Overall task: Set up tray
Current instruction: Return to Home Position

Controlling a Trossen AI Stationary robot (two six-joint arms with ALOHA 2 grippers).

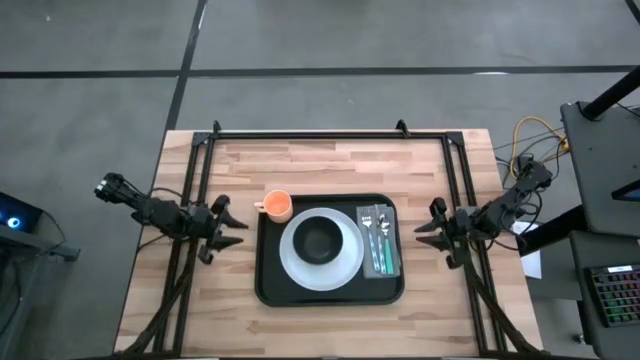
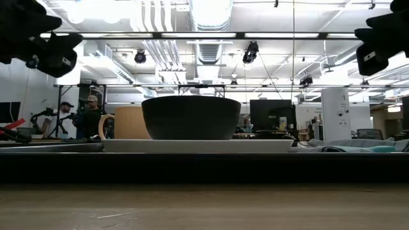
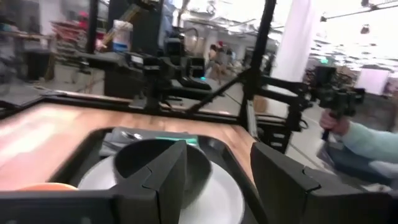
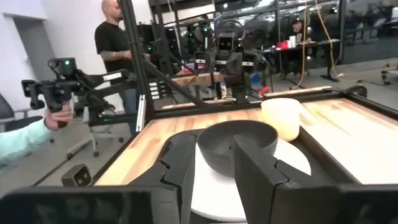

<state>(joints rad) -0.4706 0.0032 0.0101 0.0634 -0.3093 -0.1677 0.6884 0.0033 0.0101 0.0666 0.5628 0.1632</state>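
One tray [image 1: 268,285] is sitting at the middle of the wooden table [image 1: 330,160], its long sides running left to right in the high view. It is carrying one white plate [image 1: 295,265], which is lying a little left of the tray's centre; one black bowl [image 1: 320,241] is standing in the middle of that plate. One orange cup [image 1: 278,206] is standing at the tray's upper left corner in the high view, just beside the plate's rim. One grey napkin [image 1: 393,255] is lying along the tray's right end; a fork and a spoon with teal handles are lying side by side on it.

The left gripper [image 1: 236,226] is hovering just off the tray's left edge, its fingers partly open and gripping nothing. The right gripper [image 1: 424,230] is hovering just off the tray's right edge, beside the napkin, its fingers parting by a narrower gap and likewise empty; both are pointing inward at the tray.

Beyond the table, in the right wrist view, one person [image 4: 118,43] in a dark shirt is standing; one hand [image 4: 57,115] with a pale sleeve is gripping a dark handle.
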